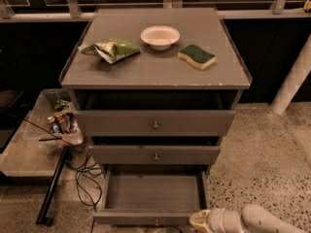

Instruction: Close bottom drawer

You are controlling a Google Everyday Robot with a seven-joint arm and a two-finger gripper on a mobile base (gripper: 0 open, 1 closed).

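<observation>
1. You've got the bottom drawer (153,192) pulled well out, front panel low in view.
2. End effector (200,221) sits just beside its front right corner, probably staged to push it in.
3. Apart or together: together.

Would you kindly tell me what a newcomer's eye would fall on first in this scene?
First comes the bottom drawer of the grey cabinet, pulled far out and bare inside, with the robot's pale claw low at the picture's bottom edge, beside the right end of the drawer's front. Next comes the cabinet's top, where a white bowl, a green and yellow sponge and a crumpled green bag lie.
</observation>
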